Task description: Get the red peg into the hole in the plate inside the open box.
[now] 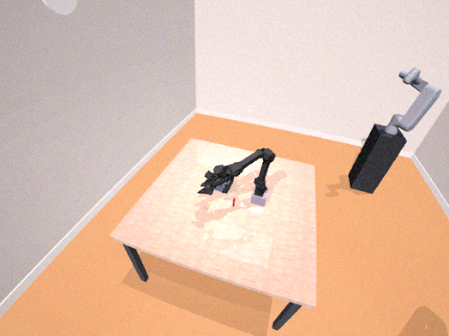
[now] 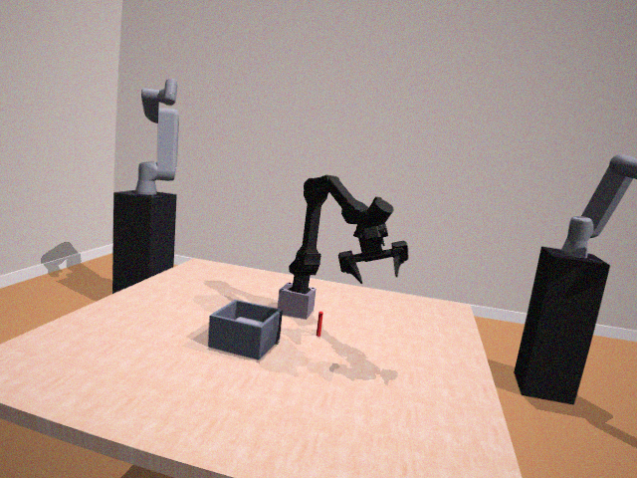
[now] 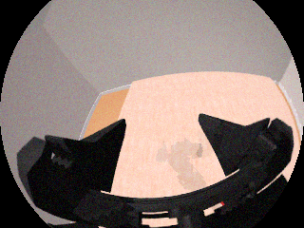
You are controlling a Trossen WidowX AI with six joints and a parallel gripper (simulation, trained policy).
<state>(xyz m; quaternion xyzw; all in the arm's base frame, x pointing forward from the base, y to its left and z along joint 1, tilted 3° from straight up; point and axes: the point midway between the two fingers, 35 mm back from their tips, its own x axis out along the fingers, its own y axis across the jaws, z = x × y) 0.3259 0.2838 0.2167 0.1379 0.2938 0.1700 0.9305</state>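
Observation:
The red peg (image 1: 234,202) (image 2: 319,324) stands upright on the table, just right of and in front of the arm's base block in the exterior view. Only a speck of red shows in the wrist view, through a gap in the gripper body. The open grey-blue box (image 2: 234,337) (image 1: 221,188) is partly hidden by the arm in the top view. A bit of the light plate (image 2: 248,321) shows inside it; its hole cannot be made out. My gripper (image 1: 200,188) (image 2: 379,279) (image 3: 163,120) is wide open and empty, in the air well above the table and away from the peg.
The arm's light base block (image 1: 259,200) (image 2: 297,302) stands on the table (image 1: 173,233) (image 2: 154,406) (image 3: 161,90), close to the peg and box. Grey arms on black pedestals (image 1: 376,159) (image 2: 563,324) stand on the floor beyond the table.

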